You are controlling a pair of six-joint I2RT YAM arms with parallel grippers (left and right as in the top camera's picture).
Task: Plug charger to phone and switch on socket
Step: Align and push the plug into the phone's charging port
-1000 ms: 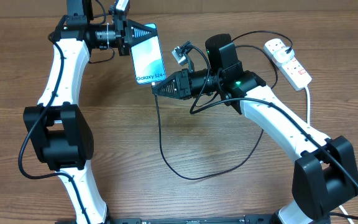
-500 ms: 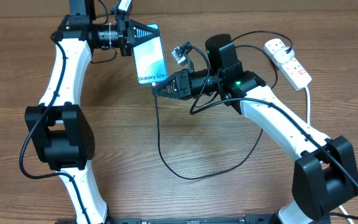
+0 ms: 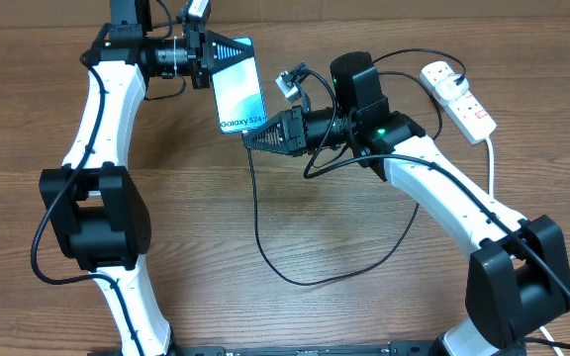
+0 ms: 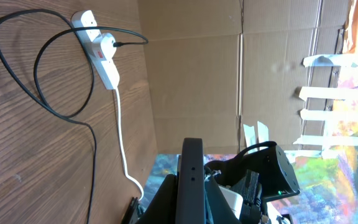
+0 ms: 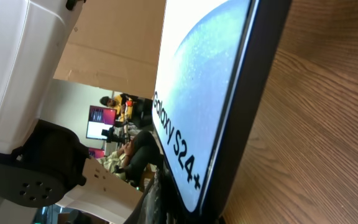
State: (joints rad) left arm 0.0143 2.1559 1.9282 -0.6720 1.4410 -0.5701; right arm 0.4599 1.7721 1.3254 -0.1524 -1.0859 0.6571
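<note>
My left gripper (image 3: 228, 51) is shut on the top end of the phone (image 3: 238, 89) and holds it above the table, its teal "Galaxy S24" screen facing up. The left wrist view shows the phone edge-on (image 4: 191, 180) between the fingers (image 4: 191, 211). My right gripper (image 3: 248, 140) is at the phone's bottom edge, shut on the tip of the charger, whose black cable (image 3: 257, 213) hangs from it. The connector itself is hidden. The phone fills the middle of the right wrist view (image 5: 197, 81). The socket (image 3: 460, 96) lies at the far right.
The black cable loops across the middle of the table and runs up to the white plug in the socket (image 4: 101, 53). The socket's thick white lead (image 4: 120, 130) trails off towards the table's right edge. A cardboard wall stands behind the table.
The left gripper has shifted the phone slightly. The right gripper has stayed at the phone's bottom edge. Both grips are unchanged.
</note>
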